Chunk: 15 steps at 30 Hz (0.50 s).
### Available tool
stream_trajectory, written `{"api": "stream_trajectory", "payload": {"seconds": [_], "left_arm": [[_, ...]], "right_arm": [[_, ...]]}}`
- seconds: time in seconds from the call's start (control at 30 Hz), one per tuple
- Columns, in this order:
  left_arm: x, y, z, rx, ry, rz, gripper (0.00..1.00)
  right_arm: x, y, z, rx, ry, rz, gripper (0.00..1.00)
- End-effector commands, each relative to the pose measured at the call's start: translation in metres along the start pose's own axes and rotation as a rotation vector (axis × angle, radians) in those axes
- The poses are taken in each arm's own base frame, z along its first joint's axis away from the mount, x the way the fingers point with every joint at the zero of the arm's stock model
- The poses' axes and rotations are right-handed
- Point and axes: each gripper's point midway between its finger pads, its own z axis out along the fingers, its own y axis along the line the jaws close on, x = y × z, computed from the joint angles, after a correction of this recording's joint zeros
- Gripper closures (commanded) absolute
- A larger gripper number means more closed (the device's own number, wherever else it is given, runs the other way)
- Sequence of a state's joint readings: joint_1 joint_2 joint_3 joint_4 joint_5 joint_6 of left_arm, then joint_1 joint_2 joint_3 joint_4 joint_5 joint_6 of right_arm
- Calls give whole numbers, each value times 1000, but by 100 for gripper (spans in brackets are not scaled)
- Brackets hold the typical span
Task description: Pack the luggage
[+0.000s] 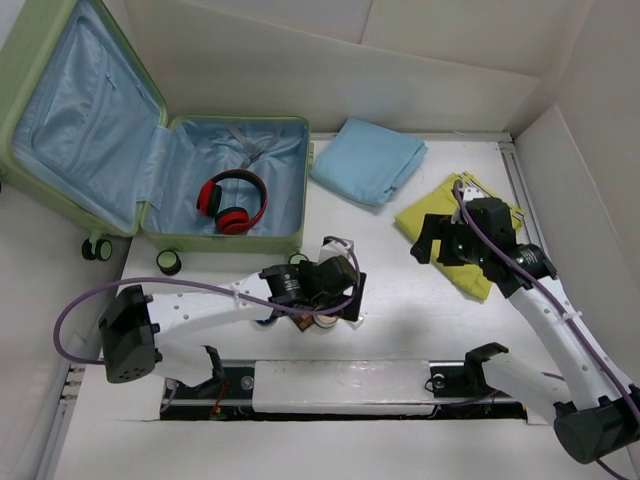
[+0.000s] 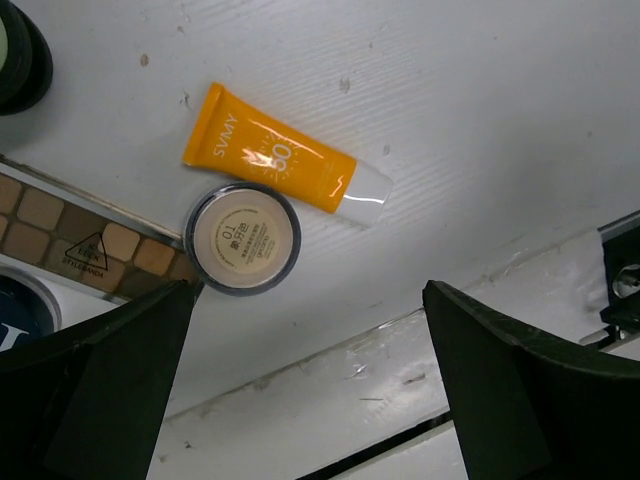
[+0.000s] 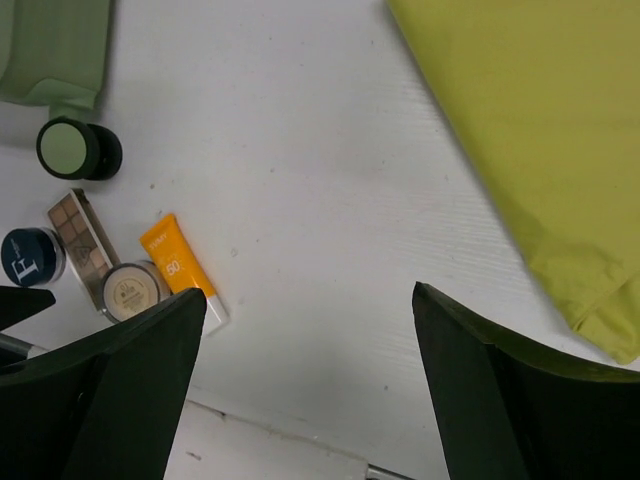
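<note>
The pale green luggage [image 1: 80, 120] lies open at the far left, with red headphones [image 1: 232, 203] in its right half. My left gripper [image 1: 342, 290] is open and empty, hovering over a cluster of cosmetics at the table's middle. Below it lie an orange tube [image 2: 285, 165], a round compact [image 2: 242, 238], a palette [image 2: 90, 240] and a blue jar [image 2: 18, 310]. Its jaws [image 2: 310, 380] stand wide apart, clear of them. My right gripper [image 1: 432, 243] is open and empty above bare table, just left of a yellow-green cloth [image 1: 440, 205]. That cloth also shows in the right wrist view [image 3: 530, 130].
A folded light blue cloth [image 1: 368, 160] lies right of the luggage. A luggage wheel [image 1: 168, 262] sticks out near the cosmetics, and it also shows in the right wrist view [image 3: 75, 148]. White walls stand behind and to the right. A slot runs along the near edge [image 1: 340, 385].
</note>
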State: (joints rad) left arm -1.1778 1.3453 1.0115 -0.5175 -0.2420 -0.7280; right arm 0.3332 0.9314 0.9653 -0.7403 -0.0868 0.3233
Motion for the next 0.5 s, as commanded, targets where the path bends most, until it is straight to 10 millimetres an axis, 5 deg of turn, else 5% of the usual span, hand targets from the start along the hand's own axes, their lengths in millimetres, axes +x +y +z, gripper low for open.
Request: {"api": "stream_trajectory", "payload": {"seconds": [0.0, 0.47], "left_arm": [[10, 9, 8, -25, 0, -33, 1], [36, 36, 50, -188, 78, 72, 1]], "right_arm": [[5, 0, -2, -21, 12, -21, 10], [16, 4, 6, -57, 54, -17, 11]]}}
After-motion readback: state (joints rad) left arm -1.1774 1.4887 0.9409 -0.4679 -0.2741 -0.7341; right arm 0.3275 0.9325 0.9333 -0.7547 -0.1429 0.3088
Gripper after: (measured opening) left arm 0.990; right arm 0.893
